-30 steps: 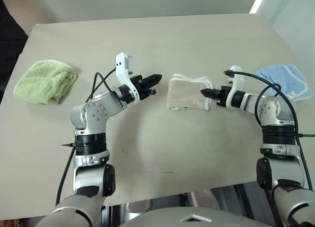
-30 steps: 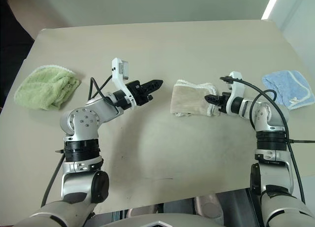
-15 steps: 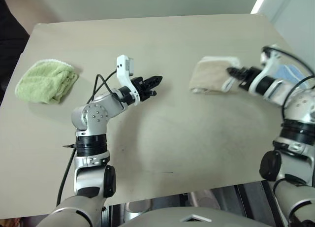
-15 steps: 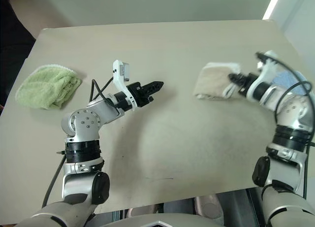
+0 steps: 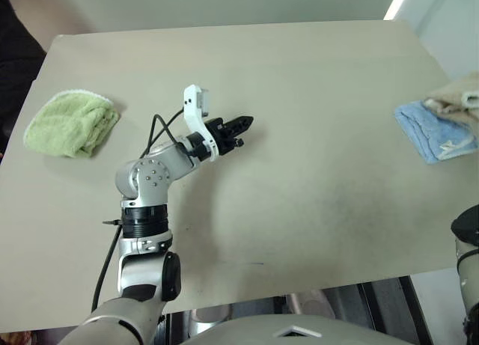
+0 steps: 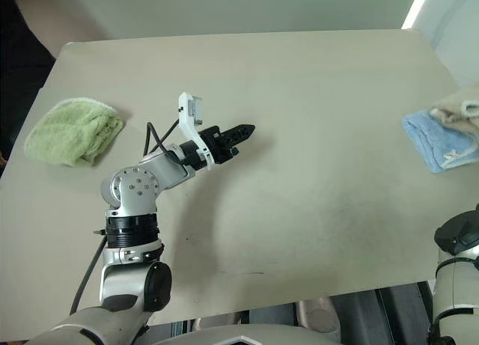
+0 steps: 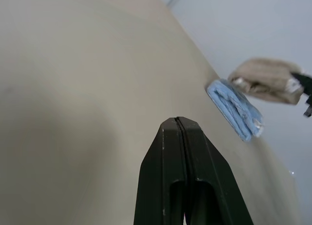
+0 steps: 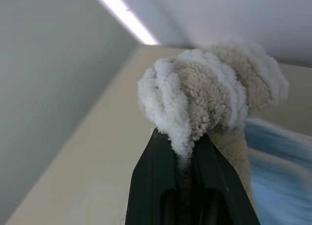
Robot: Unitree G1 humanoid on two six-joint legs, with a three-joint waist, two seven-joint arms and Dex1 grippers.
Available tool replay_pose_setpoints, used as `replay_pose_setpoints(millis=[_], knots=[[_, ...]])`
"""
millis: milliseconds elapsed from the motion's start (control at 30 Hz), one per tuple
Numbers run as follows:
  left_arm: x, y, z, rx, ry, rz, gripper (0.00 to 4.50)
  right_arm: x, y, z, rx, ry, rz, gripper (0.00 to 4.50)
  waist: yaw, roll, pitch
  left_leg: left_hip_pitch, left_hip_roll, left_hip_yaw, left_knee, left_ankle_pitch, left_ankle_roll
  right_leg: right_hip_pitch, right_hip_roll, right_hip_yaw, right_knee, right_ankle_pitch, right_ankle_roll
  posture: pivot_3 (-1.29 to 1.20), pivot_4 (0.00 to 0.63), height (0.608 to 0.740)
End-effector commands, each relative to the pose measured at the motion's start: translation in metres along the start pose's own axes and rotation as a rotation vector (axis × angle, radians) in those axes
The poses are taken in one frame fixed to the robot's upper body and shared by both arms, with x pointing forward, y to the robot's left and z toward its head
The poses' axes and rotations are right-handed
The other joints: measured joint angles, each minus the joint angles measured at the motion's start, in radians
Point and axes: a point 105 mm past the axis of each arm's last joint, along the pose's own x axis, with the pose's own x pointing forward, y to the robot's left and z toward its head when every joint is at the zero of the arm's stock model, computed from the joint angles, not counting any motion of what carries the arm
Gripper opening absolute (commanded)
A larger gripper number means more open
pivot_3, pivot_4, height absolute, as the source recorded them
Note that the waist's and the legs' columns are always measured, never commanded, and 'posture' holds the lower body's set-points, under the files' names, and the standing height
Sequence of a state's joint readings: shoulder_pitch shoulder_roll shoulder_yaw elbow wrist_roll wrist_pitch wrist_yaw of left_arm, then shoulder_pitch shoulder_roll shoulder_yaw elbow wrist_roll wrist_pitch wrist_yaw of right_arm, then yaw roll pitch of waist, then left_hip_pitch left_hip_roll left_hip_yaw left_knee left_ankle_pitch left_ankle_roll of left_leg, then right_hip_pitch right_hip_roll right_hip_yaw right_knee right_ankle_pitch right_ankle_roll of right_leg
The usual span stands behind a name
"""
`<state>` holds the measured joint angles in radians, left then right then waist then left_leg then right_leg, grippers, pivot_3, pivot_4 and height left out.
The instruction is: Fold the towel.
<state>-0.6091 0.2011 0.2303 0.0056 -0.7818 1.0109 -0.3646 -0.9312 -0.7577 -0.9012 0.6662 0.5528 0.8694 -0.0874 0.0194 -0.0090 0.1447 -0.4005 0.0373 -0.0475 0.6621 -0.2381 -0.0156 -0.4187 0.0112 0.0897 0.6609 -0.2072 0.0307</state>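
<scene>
The towel (image 8: pixel 214 88), a beige bundle with white edging, hangs off the table with my right gripper (image 8: pixel 186 144) shut on its bunched end. In the eye views the towel (image 5: pixel 455 96) shows at the far right edge, above the light-blue cloth (image 5: pixel 434 132). The left wrist view has the towel (image 7: pixel 265 78) in the air over that blue cloth (image 7: pixel 234 110). My left gripper (image 5: pixel 241 126) hovers over the table's middle left, shut with nothing in it, its fingers (image 7: pixel 170 152) pressed together.
A fluffy light-green cloth (image 5: pixel 71 124) lies at the table's left side. The beige table (image 5: pixel 314 203) is bare between my left gripper and the blue cloth. Its right edge runs just past the blue cloth.
My right gripper has carried the towel from the table's middle up and to the right, over the blue cloth. The left gripper has stayed put.
</scene>
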Motion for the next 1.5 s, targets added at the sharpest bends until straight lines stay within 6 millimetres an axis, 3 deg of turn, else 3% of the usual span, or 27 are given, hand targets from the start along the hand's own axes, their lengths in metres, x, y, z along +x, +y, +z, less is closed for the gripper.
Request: replay_pose_setpoints(millis=[33,100,367,567,833,1033,1167,1300,1367,1500], knots=[[0.001,-0.010,0.009,0.025,-0.036,-0.033,0.00,0.003,-0.028,-0.003,0.037,-0.004,-0.089,0.01,-0.003,0.001,0.000,0.000,0.000,0.001,0.000,0.000,0.000,-0.001,0.000,0.001,0.000,0.000,0.000,0.00,0.150,0.740],[0.000,-0.010,0.009,0.024,-0.037,-0.030,0.00,0.007,-0.043,-0.020,0.063,0.051,-0.129,0.01,-0.003,0.001,0.000,0.000,0.000,0.000,0.000,0.000,0.000,-0.001,0.000,0.001,0.001,0.000,0.001,0.00,0.150,0.740],[-0.002,-0.009,0.008,0.021,-0.038,-0.021,0.00,0.011,-0.044,-0.034,-0.006,0.111,-0.136,0.01,-0.006,0.002,0.000,0.001,-0.001,0.006,0.002,-0.001,0.003,-0.001,0.002,0.018,0.000,0.004,0.009,0.00,0.150,0.740],[-0.002,-0.009,0.007,0.018,-0.037,-0.020,0.00,0.011,-0.035,-0.030,-0.089,0.099,-0.094,1.79,-0.007,0.002,0.000,0.001,-0.001,0.008,0.003,-0.002,0.005,-0.001,0.001,0.022,0.000,0.005,0.011,0.00,0.150,0.740],[0.000,-0.011,0.008,0.017,-0.036,-0.031,0.00,0.005,-0.029,-0.014,-0.165,0.016,-0.100,4.47,-0.007,0.002,0.000,0.001,-0.001,0.009,0.003,-0.002,0.005,-0.001,0.001,0.022,0.000,0.005,0.011,0.00,0.150,0.740],[0.001,-0.013,0.007,0.015,-0.031,-0.043,0.00,-0.007,-0.030,0.001,-0.225,-0.072,-0.121,4.47,-0.007,0.002,0.000,0.001,-0.002,0.009,0.003,-0.002,0.005,-0.001,0.001,0.022,-0.001,0.005,0.011,0.00,0.150,0.740],[0.000,-0.012,0.009,0.013,-0.034,-0.049,0.00,-0.019,-0.002,0.012,-0.379,-0.163,-0.007,4.47,-0.008,0.002,0.000,0.001,-0.002,0.009,0.003,-0.002,0.005,-0.002,0.001,0.022,-0.001,0.005,0.011,0.00,0.150,0.740],[-0.005,-0.004,0.012,0.066,-0.043,-0.015,0.00,-0.035,0.034,0.007,-0.782,-0.243,0.129,4.47,-0.010,0.002,0.000,0.001,-0.002,0.009,0.003,-0.002,0.005,-0.002,0.002,0.022,-0.001,0.005,0.012,0.00,0.150,0.740],[-0.007,0.000,0.012,0.104,-0.035,0.004,0.00,-0.039,0.041,0.001,-0.877,-0.251,0.168,4.47,-0.013,0.002,0.000,0.001,-0.002,0.009,0.003,-0.002,0.005,-0.002,0.002,0.022,-0.001,0.005,0.012,0.00,0.150,0.740],[-0.007,0.001,0.012,0.118,-0.034,0.004,0.00,-0.041,0.043,-0.001,-0.904,-0.255,0.181,4.47,-0.013,0.002,0.000,0.001,-0.003,0.009,0.003,-0.002,0.005,-0.001,0.002,0.022,-0.003,0.005,0.013,0.00,0.150,0.740]])
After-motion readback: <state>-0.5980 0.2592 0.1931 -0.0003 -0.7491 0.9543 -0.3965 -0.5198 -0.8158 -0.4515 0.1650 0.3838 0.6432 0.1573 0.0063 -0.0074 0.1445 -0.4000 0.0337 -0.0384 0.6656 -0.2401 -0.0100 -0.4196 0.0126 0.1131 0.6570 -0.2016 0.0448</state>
